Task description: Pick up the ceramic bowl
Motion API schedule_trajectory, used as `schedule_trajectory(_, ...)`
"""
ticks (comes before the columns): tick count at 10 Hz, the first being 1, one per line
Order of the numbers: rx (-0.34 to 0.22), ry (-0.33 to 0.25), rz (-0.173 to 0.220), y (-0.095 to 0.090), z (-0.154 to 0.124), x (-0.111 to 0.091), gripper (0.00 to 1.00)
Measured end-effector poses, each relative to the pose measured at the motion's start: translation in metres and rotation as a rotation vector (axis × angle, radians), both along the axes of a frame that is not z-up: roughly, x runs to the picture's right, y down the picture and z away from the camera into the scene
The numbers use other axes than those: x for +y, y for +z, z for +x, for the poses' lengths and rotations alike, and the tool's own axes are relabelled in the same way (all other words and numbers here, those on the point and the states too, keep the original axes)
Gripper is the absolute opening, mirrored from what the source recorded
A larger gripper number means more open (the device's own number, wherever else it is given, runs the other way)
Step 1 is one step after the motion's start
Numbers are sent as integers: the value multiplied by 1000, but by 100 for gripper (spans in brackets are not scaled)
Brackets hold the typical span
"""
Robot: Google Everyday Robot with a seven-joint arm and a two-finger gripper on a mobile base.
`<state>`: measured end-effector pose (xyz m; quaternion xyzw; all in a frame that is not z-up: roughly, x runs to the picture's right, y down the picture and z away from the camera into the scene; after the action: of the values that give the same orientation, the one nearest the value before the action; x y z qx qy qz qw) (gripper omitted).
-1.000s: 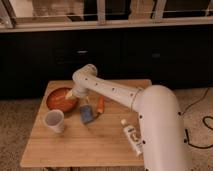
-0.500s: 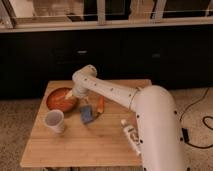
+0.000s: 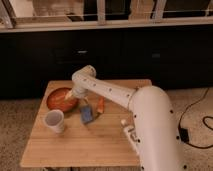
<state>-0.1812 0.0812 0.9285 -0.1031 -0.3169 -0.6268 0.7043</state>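
The ceramic bowl (image 3: 61, 99) is round, shallow and orange-red with a paler inside. It sits on the wooden table (image 3: 90, 137) at the back left. My white arm reaches from the lower right across the table. The gripper (image 3: 71, 97) is at the bowl's right rim, low over it. The small white cup (image 3: 54, 120) stands in front of the bowl, nearer the table's left front.
A blue flat object (image 3: 87, 115) and an orange stick-like object (image 3: 101, 104) lie just right of the bowl under my arm. A small white object (image 3: 124, 123) lies near the arm's base. Dark cabinets stand behind the table. A black cable (image 3: 192, 125) runs on the floor at right.
The arm and gripper stay by the bowl's right rim; no clear movement of bowl, cup or other things.
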Motion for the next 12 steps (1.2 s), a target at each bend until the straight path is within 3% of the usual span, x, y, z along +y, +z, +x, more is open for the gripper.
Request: schedule_trajectory(12, 9, 11, 0, 23, -14, 1, 78)
